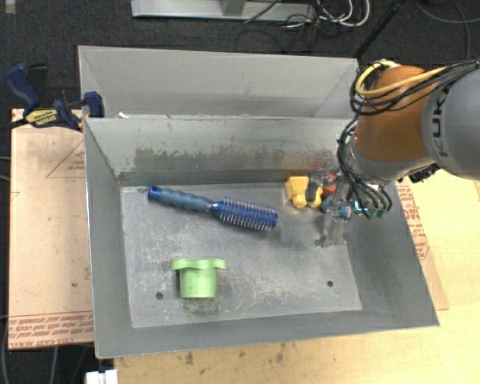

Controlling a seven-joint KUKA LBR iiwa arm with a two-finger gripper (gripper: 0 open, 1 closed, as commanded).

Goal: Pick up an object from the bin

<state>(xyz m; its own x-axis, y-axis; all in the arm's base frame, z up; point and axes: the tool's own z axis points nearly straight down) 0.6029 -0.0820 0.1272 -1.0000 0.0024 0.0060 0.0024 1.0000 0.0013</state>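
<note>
1. Plastic in pale green sits on the left: a short flanged cylinder (197, 278) on the floor of the bin (304, 288), toward the near-left corner and well apart from everything else.
2. Next over, a blue hairbrush (216, 207) lies slantwise across the middle, with its handle to the left and its bristle head to the right.
3. Right of the brush head, near the back wall (224, 146), I see a small yellow thing (297, 192). I cannot make out what it is.
4. The pincer (328, 234) hangs just right of that yellow thing, low over bare floor. I cannot tell how wide it stands, and I see nothing in it.
5. I judge the step in hand to be the approach, as nothing is picked up yet. The yellow thing lies nearest, so the next move likely calls for shifting left and a little toward the back wall to get over it. After that comes descending and closing without scraping the wall.
</note>
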